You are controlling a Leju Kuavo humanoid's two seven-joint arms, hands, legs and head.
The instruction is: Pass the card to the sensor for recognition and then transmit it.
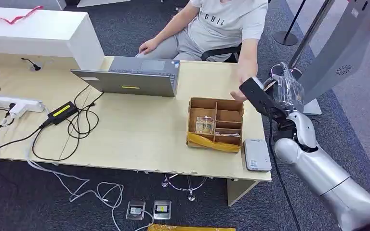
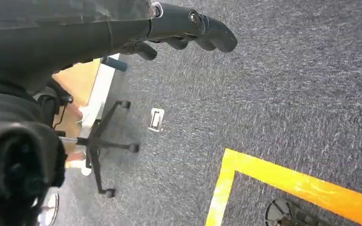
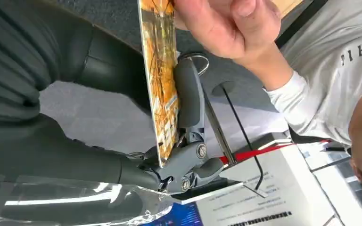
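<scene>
Card [image 3: 162, 80], orange and patterned, stands edge-on in the upper middle of the right wrist picture, pinched between the right hand's [image 3: 181, 136] thumb and a dark finger, while the person's hand [image 3: 221, 28] closes on its far end at the top of that picture. In the head picture the right hand [image 1: 282, 89] is raised at the right of the frame, beyond the far right corner of the table [image 1: 139, 139], and the person's hand [image 1: 243, 82] meets it there; the card itself is too small to make out in that picture. Judging from this, the task looks to be in its last step: the card is being handed over, with both hands on it, and what remains is for the robot's fingers to let go. Whether the card has already been shown to the sensor cannot be told; the grey card reader [image 1: 257, 155] lies at the near right edge of the table, beside the cardboard organiser box [image 1: 216, 124], well apart from the raised hand. The left hand [image 2: 184, 30] hangs over the carpet with its fingers loosely apart, holding nothing.
</scene>
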